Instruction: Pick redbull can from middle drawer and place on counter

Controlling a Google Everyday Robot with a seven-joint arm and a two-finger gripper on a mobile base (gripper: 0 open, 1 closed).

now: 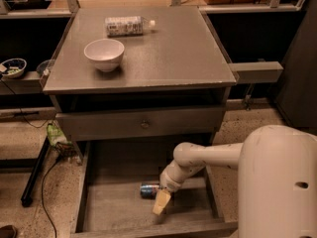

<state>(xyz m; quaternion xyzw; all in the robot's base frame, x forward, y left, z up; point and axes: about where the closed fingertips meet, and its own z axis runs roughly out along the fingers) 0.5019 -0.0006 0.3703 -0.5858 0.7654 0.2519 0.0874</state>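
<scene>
one can [147, 190], one bowl [104, 53], one bottle [126, 26], both of those up on the counter [183, 53]. can's a small blue and silver thing lying on its side on the open drawer [111, 209] floor. gripper [162, 202] is down in there right beside it, can't tell if it's clamped or loose

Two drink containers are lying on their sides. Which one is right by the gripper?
The redbull can in the open drawer, right beside the gripper; the white-capped plastic bottle lies far off, up on the counter.
</scene>
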